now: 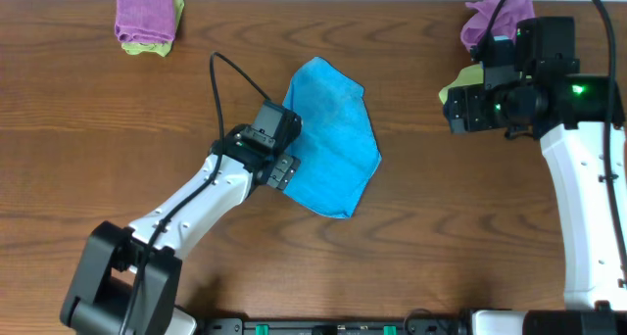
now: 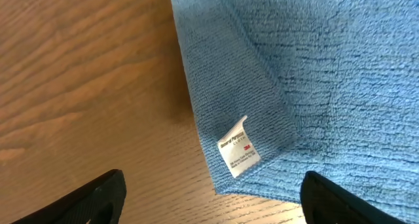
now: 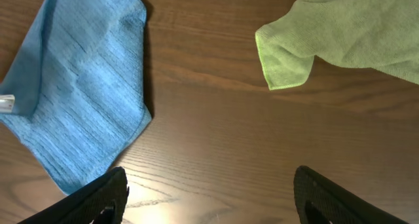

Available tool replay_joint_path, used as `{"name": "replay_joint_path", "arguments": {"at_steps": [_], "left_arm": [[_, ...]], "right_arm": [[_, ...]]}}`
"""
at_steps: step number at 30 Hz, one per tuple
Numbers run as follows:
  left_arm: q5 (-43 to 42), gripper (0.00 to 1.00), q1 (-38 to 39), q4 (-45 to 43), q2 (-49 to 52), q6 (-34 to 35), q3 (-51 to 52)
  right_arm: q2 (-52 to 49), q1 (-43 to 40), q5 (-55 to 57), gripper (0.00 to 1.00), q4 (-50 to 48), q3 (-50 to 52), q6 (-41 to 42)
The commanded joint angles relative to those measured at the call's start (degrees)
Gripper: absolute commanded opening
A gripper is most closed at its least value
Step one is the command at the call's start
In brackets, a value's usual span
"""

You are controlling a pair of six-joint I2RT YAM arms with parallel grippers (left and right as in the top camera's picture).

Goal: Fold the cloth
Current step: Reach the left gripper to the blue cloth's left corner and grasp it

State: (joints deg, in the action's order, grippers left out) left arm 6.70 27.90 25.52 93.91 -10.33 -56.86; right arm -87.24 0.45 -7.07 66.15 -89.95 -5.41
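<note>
Near the middle of the wooden table [image 1: 441,247] lies the cloth [image 1: 338,139], a sky-blue towel spread flat in a lopsided four-sided shape, its small white label [image 2: 239,147] showing at the corner nearest the left arm. At that corner the left wrist view shows a doubled band of fabric along the edge, so it looks as if one layer is already laid over another, though how many folds are made cannot be told. The left gripper [image 2: 213,178] hovers right over this label corner with its jaws spread wide and nothing between them, one finger over bare wood and the other over the cloth near its edge. The right gripper [image 3: 209,175] is likewise released and empty, and it hangs over bare table well apart from the blue towel, close beside the lime-green cloth [image 3: 340,40] at the right rear. The step in hand appears to be taking hold of the label corner for a fold. That calls for the left arm to drop until a finger can slide under the edge, then pinch every layer at the corner together, lift just enough to clear the wood, and carry it across to the opposite edge so the borders line up. The right arm would need to come over and pin or lift the matching corner, keeping off the green cloth.
</note>
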Motion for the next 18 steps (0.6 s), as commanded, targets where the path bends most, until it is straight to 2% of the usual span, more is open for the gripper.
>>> {"name": "replay_joint_path", "arguments": {"at_steps": [1, 9, 12, 18], "left_arm": [[-0.6, 0.85, -0.1, 0.4, 1.8, 0.3, -1.0], [-3.3, 0.84, 0.0, 3.5, 2.6, 0.3, -0.9], [-6.6, 0.83, 0.4, 3.4, 2.7, 0.3, -0.9], [-6.7, 0.83, 2.4, 1.9, 3.2, 0.2, -0.9]], "right_arm": [[0.7, -0.1, -0.9, 0.81, 0.0, -0.7, 0.0], [0.7, -0.1, -0.9, 0.82, 0.0, -0.7, -0.5], [0.7, -0.1, -0.9, 0.82, -0.2, -0.6, -0.5], [0.7, -0.1, -0.9, 0.81, -1.1, 0.9, -0.5]]}}
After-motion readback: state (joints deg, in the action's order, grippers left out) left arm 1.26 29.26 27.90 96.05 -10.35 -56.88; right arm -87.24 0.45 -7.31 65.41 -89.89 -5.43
